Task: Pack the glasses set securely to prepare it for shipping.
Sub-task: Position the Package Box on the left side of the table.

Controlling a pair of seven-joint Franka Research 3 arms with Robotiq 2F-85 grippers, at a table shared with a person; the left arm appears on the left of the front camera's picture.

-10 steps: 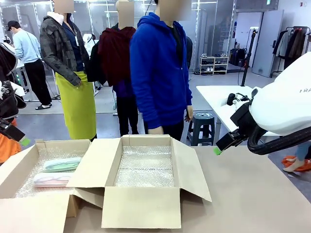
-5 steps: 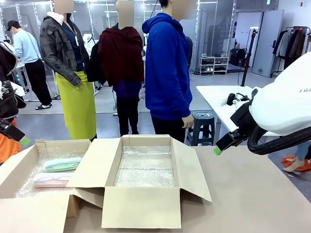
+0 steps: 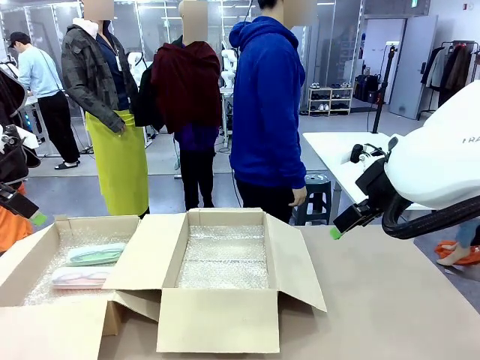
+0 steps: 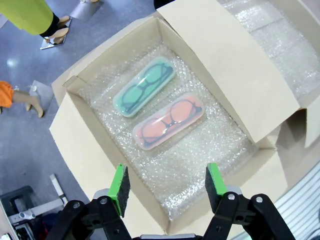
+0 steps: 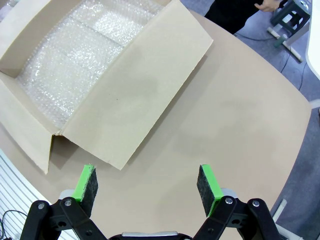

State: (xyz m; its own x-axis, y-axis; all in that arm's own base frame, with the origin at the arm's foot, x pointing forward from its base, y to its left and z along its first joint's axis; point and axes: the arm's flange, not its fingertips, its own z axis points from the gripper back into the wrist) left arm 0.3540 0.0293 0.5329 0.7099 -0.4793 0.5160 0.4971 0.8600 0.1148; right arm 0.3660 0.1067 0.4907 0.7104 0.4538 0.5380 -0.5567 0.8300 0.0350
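L gripper point(image 4: 167, 184) agape above glasses set point(image 4: 159, 108)

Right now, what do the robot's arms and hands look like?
The right arm is fat, white and smooth, with a black cable looping under it. Each hand, left hand and right hand, is black with two fingers tipped in bright green pads.

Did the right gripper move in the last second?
No. The right gripper sits at the same spot beside the cardboard box, jaws open.
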